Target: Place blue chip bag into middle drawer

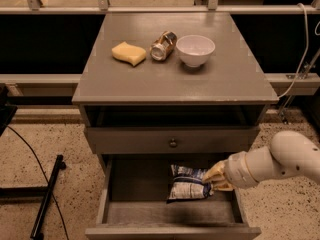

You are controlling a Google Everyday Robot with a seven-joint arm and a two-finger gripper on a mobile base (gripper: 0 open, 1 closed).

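Observation:
The blue chip bag [187,184], crumpled dark-blue foil with white print, lies low inside the open middle drawer [140,211], toward its right back part. My gripper [212,178] reaches in from the right on a white arm and its tan fingers [218,175] are closed on the bag's right edge. The bag looks to be touching or just above the drawer's grey floor. The drawer is pulled far out toward the camera.
Above the open drawer is a shut grey drawer front with a round knob [172,143]. On the cabinet top [175,81] lie a yellow sponge [128,53], a metal can [163,45] on its side and a white bowl [196,49]. A black stand [47,199] is on the floor at left.

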